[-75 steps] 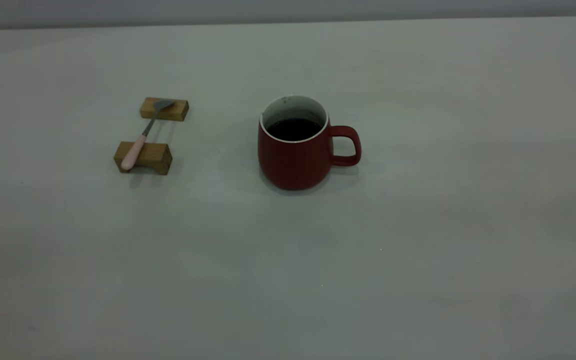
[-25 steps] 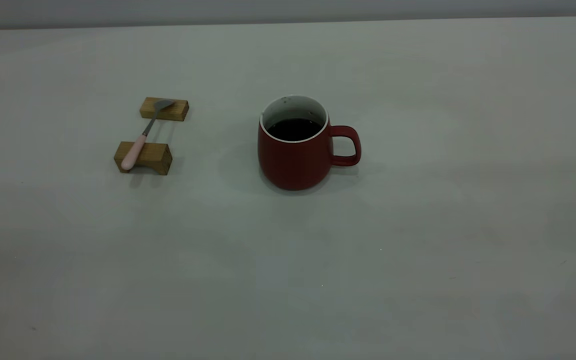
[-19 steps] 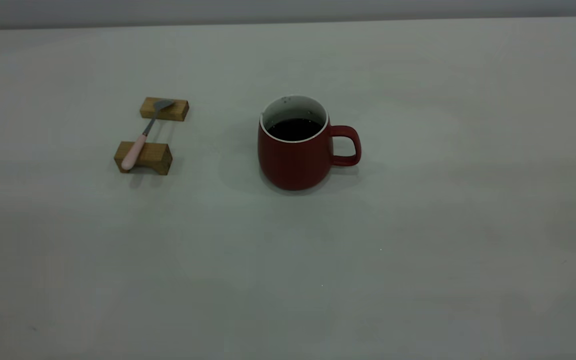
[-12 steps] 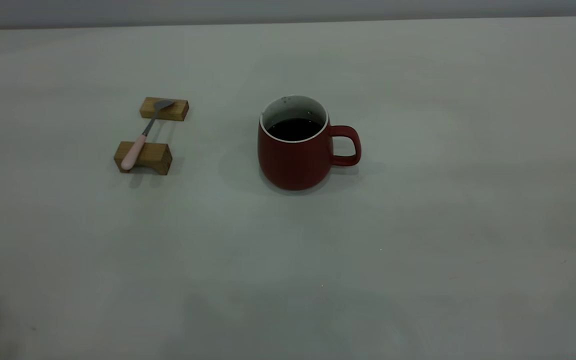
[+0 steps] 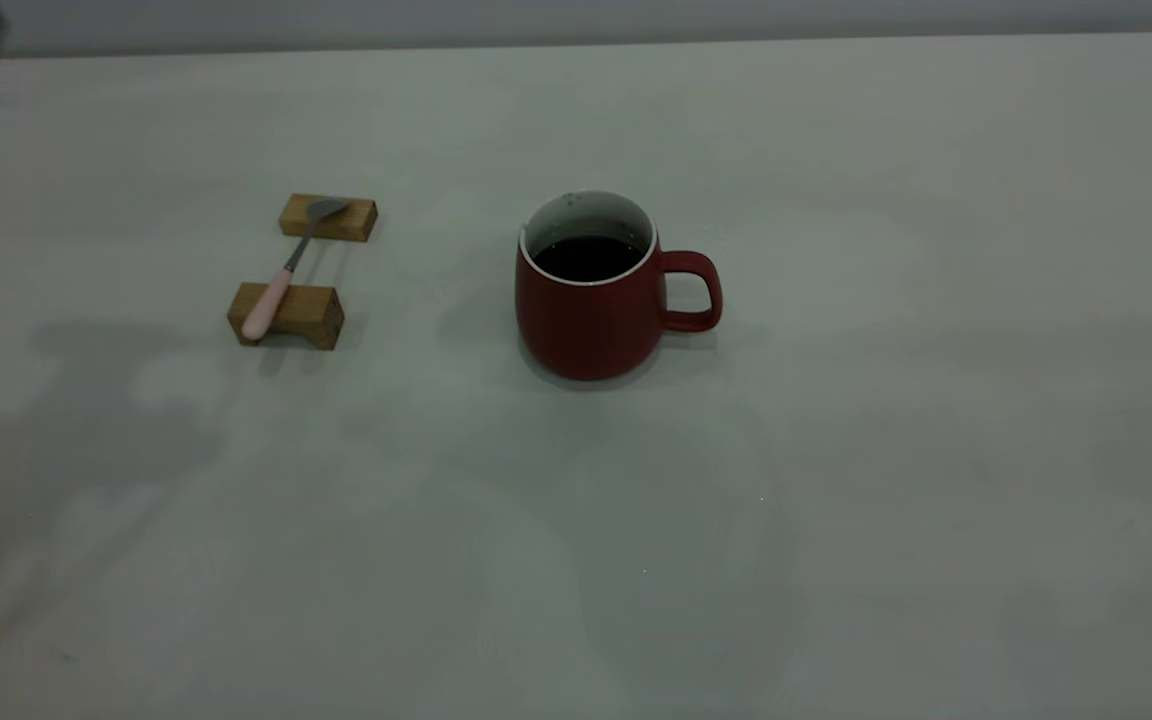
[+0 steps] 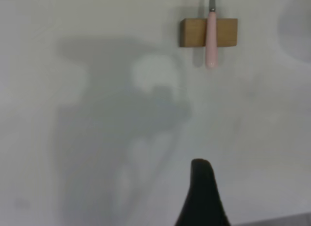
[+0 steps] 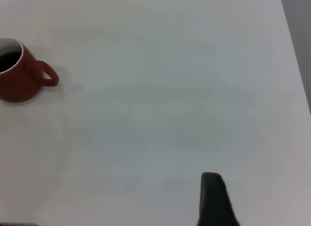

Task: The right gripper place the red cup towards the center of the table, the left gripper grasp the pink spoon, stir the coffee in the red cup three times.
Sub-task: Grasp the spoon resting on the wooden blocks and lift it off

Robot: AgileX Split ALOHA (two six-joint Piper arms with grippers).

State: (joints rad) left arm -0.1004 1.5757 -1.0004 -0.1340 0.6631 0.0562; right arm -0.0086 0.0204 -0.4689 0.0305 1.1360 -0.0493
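The red cup (image 5: 591,290) stands upright near the middle of the worktop (image 5: 886,450), coffee (image 5: 587,257) dark inside it, handle toward the right arm's side. So the placing step looks done, and the step in hand appears to be the reach for the pink spoon (image 5: 267,304).

The left gripper (image 6: 203,197) hangs above the worktop, well short of the spoon, with only one dark finger showing; how wide its jaws stand cannot be told. The right gripper (image 7: 216,200) is well apart from the cup, and its jaws cannot be judged either.

The next move calls for lining up over the pink handle and closing across it.

Count: one cup, one spoon, two wooden blocks (image 5: 288,314) bridged by the spoon.
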